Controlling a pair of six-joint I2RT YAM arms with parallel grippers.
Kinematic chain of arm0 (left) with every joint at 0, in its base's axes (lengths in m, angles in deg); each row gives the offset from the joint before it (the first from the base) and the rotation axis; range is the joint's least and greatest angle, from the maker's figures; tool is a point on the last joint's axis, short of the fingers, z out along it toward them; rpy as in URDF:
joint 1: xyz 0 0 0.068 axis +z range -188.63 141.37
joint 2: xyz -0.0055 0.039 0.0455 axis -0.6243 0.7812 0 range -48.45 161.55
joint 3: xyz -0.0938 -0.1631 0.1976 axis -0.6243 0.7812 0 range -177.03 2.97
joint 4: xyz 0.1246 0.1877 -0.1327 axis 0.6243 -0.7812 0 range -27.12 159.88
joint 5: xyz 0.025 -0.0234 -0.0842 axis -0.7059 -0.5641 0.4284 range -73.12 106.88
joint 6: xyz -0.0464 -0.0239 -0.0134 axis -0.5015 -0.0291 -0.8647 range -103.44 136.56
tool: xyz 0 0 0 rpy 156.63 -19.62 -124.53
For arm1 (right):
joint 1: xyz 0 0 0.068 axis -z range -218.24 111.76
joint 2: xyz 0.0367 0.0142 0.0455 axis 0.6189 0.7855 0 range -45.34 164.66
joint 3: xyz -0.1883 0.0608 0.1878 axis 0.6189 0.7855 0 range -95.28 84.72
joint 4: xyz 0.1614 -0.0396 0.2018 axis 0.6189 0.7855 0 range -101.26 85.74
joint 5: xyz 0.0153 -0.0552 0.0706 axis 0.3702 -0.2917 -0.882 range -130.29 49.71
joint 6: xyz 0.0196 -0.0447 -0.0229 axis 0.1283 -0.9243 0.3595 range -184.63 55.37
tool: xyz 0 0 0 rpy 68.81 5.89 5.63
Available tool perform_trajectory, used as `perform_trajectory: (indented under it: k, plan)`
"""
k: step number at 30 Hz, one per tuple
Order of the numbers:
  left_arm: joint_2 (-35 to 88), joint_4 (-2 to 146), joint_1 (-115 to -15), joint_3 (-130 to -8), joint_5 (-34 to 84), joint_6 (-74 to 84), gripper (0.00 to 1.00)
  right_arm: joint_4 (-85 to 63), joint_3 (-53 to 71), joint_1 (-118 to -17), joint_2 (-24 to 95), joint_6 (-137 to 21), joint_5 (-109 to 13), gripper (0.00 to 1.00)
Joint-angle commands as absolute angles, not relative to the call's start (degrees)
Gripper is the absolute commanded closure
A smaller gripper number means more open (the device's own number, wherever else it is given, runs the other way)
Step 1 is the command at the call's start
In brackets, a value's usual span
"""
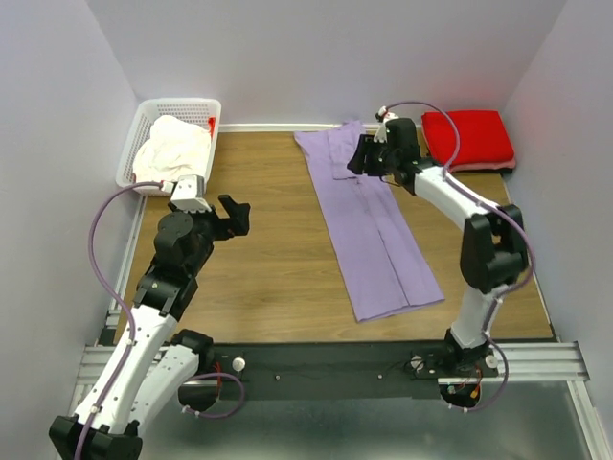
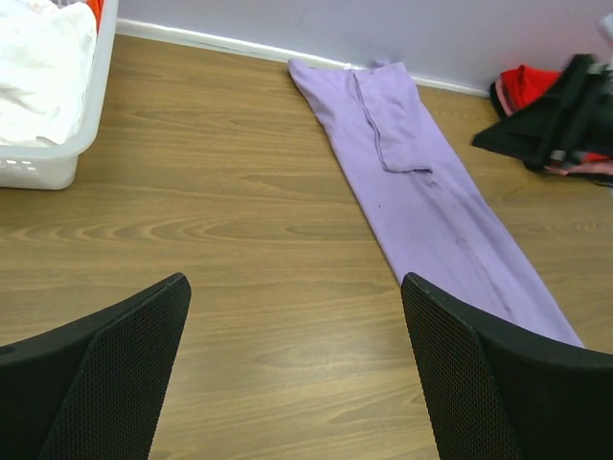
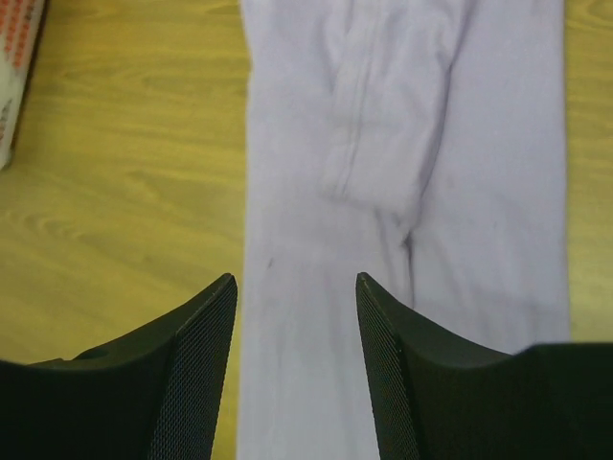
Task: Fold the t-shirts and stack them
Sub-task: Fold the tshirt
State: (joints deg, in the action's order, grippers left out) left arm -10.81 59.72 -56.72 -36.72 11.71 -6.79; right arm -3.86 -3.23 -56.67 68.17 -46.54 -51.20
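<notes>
Quick look at the folding rig. The left gripper (image 1: 233, 216) (image 2: 295, 292) has its black mesh-padded fingers (image 2: 115, 364) spread about as wide as they go. It's got nothing between them and hangs over bare brown wooden tabletop (image 1: 268, 278), left of centre.

The right gripper (image 1: 359, 158) (image 3: 295, 287) is roughly half open and sits over the far end of the lavender-purple cloth t-shirt (image 1: 374, 230) (image 3: 316, 172). Only flat cloth shows in the gap between its jaws, so nothing is pinched. The tips aren't touching the fabric but are well above it.

That lavender shirt is folded into a long narrow strip. It lies on a diagonal from the middle of the back wall down toward the near right of the table, with a sleeve flap (image 2: 397, 134) turned in over its far end.

The bright red cloth t-shirt (image 1: 469, 137) (image 2: 522, 81) lies as a neat folded rectangle in the far right corner, just beside the right gripper.

The cream-white cloth t-shirt (image 1: 172, 144) (image 2: 38, 67) is bunched up in the white plastic lattice basket (image 1: 182, 103) (image 2: 48, 168) in the far left corner, with a bit of red peeking out at the basket's far corner.

All three shirts look plain from here.
</notes>
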Motion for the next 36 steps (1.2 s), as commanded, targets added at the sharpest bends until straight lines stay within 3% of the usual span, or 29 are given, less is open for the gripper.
perform_trajectory:
  k: [1, 9, 14, 22, 29, 36]
  plan:
    - [-9.0, 61.2, -56.6, -39.4, 13.5, -4.0, 0.02, 2.7, 7.6, -60.6, 58.3, -47.6, -47.1, 0.41]
    - [-6.4, 64.8, -56.8, -37.7, 16.4, 0.5, 0.02, 12.4, 33.8, -72.7, 42.5, -39.9, -43.5, 0.46]
    - [-4.6, 65.8, -56.8, -35.9, 18.9, -1.4, 0.02, 12.3, 40.5, -77.9, 39.0, -31.8, -42.3, 0.49]
    - [-4.7, 64.3, -56.9, -34.8, 19.9, -3.6, 0.02, 6.6, 38.8, -85.2, 51.6, -28.0, -43.5, 0.54]
    - [-3.9, 61.9, -57.0, -35.7, 24.2, -4.9, 0.02, 5.4, 25.8, -91.8, 63.8, -26.8, -46.1, 0.55]
    - [-2.8, 59.7, -57.4, -36.2, 27.0, -5.3, 0.02, 7.8, 18.8, -92.5, 62.9, -26.7, -43.0, 0.53]
